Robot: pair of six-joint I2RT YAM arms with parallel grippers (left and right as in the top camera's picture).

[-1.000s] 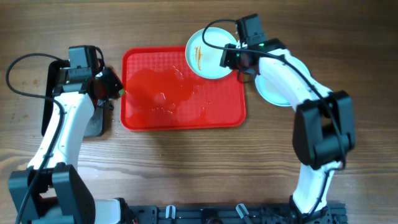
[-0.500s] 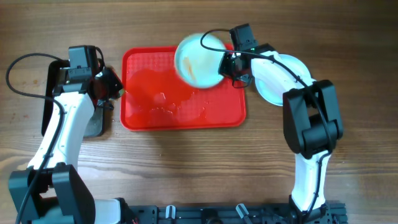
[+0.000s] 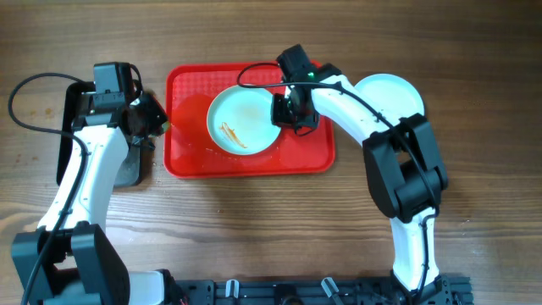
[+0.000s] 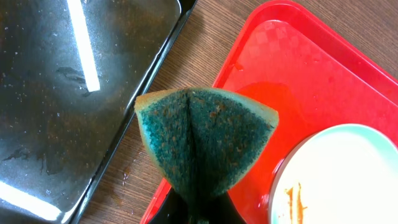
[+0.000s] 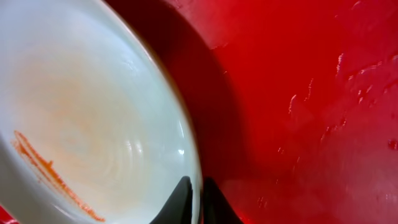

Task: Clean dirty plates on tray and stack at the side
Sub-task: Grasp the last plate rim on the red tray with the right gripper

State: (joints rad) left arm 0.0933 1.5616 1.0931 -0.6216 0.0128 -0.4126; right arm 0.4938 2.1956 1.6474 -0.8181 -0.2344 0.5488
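A pale plate (image 3: 241,120) with an orange-brown streak sits over the middle of the red tray (image 3: 305,157). My right gripper (image 3: 284,110) is shut on its right rim; the wrist view shows the fingers (image 5: 194,198) pinching the plate's edge (image 5: 93,124) above the tray (image 5: 311,93). A clean plate (image 3: 391,91) lies on the table right of the tray. My left gripper (image 3: 152,119) is shut on a folded green sponge (image 4: 205,134) at the tray's left edge (image 4: 249,62). The dirty plate also shows in the left wrist view (image 4: 342,180).
A black metal tray (image 3: 80,106) with a shiny bottom (image 4: 62,93) lies left of the red tray. Wet smears cover the red tray's left part (image 3: 190,114). Bare wooden table (image 3: 254,229) surrounds everything.
My right gripper carried the dirty plate from the tray's upper right corner leftward and set it over the tray's middle. The left arm has not moved.
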